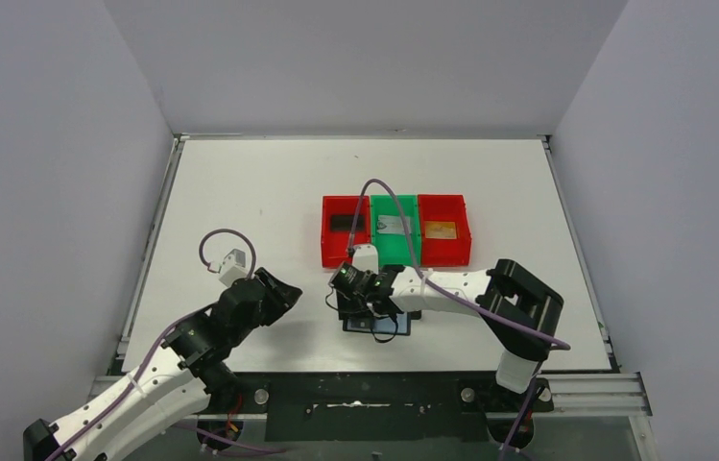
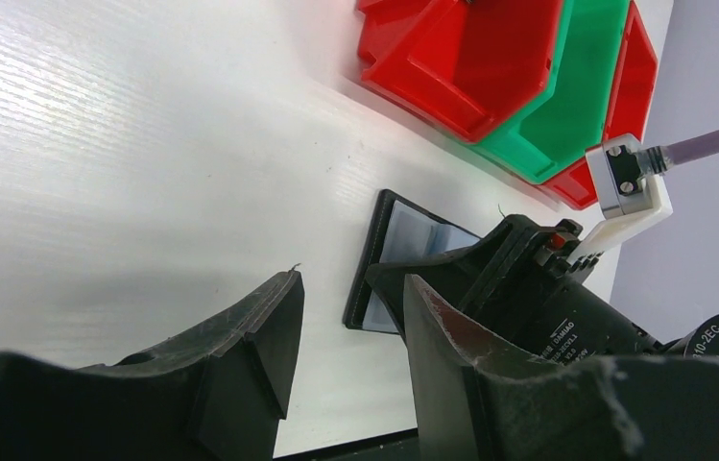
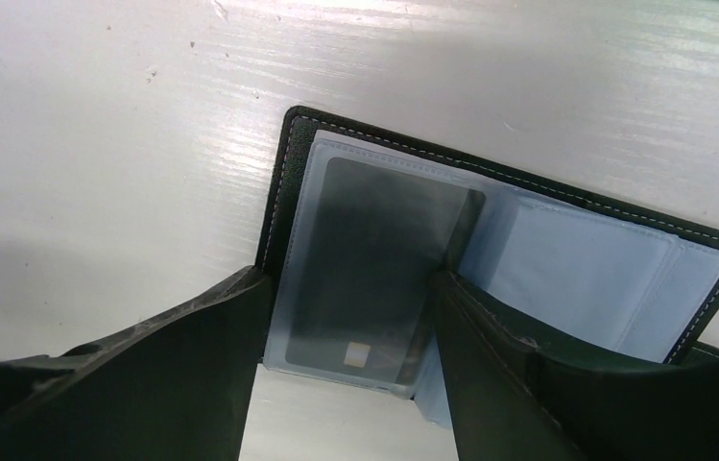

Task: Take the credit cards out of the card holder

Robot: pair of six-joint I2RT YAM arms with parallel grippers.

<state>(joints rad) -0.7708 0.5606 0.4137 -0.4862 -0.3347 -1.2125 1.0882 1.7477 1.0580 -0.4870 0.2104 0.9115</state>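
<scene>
The card holder point(image 1: 389, 327) lies open and flat on the white counter point(image 1: 240, 192), close to its near edge and just in front of the row of red and green bins point(image 1: 395, 257). The right gripper point(image 3: 347, 288) hangs directly over the holder's left page, spread wide and grasping nothing. One finger stands at each side of a dark card point(image 3: 374, 259) inside a clear sleeve; whether the fingers touch the holder cannot be told. The left gripper point(image 2: 353, 298) sits to the left, apart from the holder, also spread and empty.
</scene>
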